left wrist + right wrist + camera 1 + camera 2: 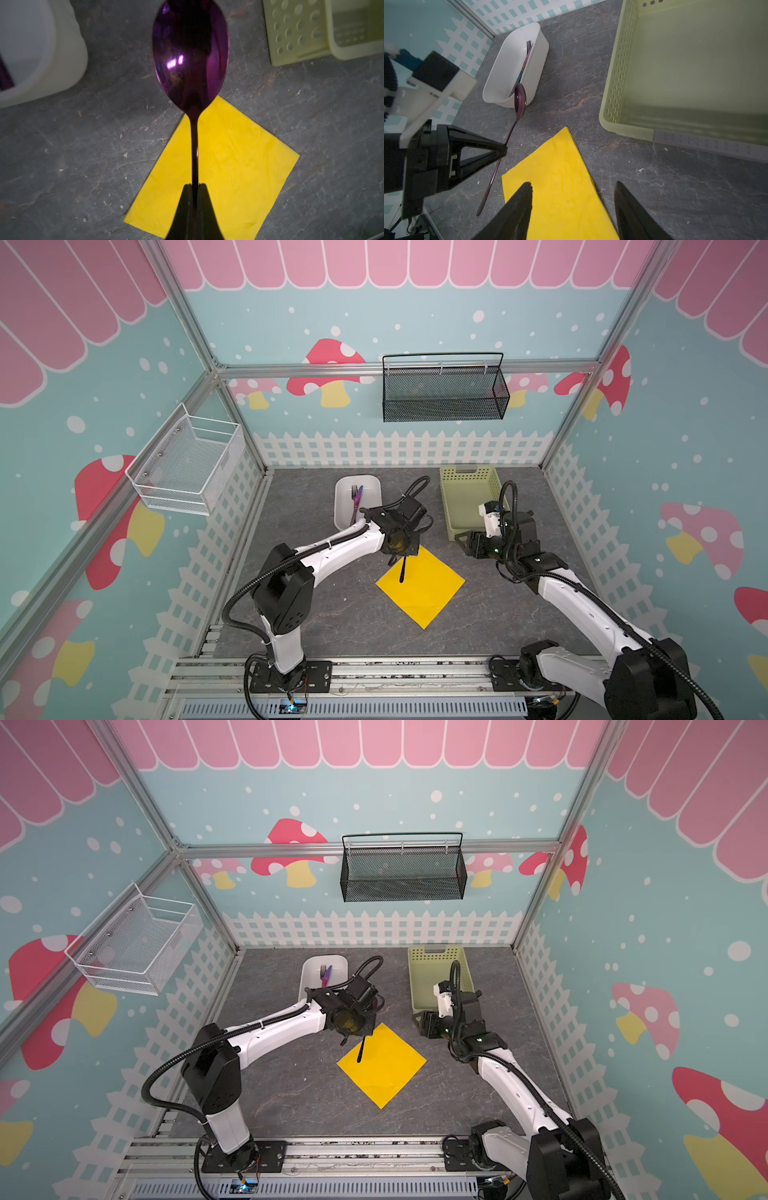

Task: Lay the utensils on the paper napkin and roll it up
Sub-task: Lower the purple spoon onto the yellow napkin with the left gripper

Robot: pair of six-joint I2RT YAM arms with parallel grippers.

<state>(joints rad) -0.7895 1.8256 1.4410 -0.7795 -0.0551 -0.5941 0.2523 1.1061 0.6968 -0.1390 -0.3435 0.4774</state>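
**Left gripper** (194, 185): clenched on the handle of the dark-purple spoon (190, 52). The left wrist view shows the two black fingers pressed against the thin shaft with no gap. The spoon is off the table. Its bowl points toward the white tub (338, 506) and its handle end slants down. In both top views the free end of the handle shows over the left part of the paper napkin (428, 593). Whether that end touches the paper cannot be determined.

**Right gripper** (572, 184): released. The jaws stand well apart with nothing between them. It hangs above the napkin's far right edge, near the closest corner of the green perforated basket (446, 506).

**Paper napkin**: bright yellow, flat and unrolled. It sits near the middle of the dark grey stone-pattern tabletop (316, 605), turned so that one corner points at the robot's base.

**Other utensils**: the fork (354, 490) and the violet knife (357, 502) lie side by side in the white tub, at the back of the table left of centre. Their handles are partly hidden by the left arm in the top right view.
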